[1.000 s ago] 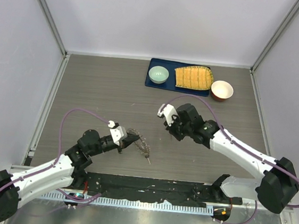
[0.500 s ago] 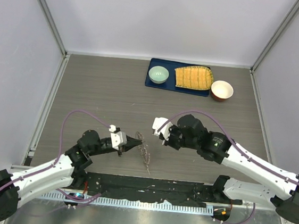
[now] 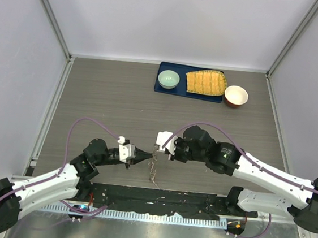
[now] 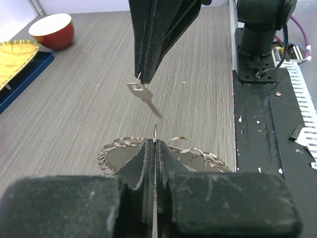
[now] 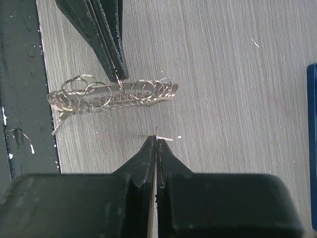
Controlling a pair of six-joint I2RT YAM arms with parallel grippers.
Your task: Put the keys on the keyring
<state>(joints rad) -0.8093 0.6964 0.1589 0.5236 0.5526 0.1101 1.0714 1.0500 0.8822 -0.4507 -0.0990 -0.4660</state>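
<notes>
The keyring [image 3: 154, 167], a grey ring fringed with many small wire rings, hangs just above the table near the front edge. My left gripper [image 3: 142, 158] is shut on its rim, its tips [image 4: 154, 141] closed on a thin wire with the keyring [image 4: 194, 150] spread below. My right gripper [image 3: 157, 149] is shut on a thin wire loop through the head of the small silver key [image 4: 145, 95], which hangs blade-down just beyond the left tips. In the right wrist view the key [image 5: 165, 139] shows edge-on at my right gripper [image 5: 157, 139], a short way from the keyring [image 5: 114, 96] and the left gripper [image 5: 119, 75].
A blue tray [image 3: 162, 88] at the back holds a green bowl [image 3: 168, 78] and a yellow ribbed piece [image 3: 205, 82]. A red bowl [image 3: 236, 96] stands beside it. A black mat [image 3: 161, 202] runs along the near edge.
My right gripper has moved left and nearer with the key, up to the left gripper's tips. My left gripper has shifted a little right, still holding the keyring.
</notes>
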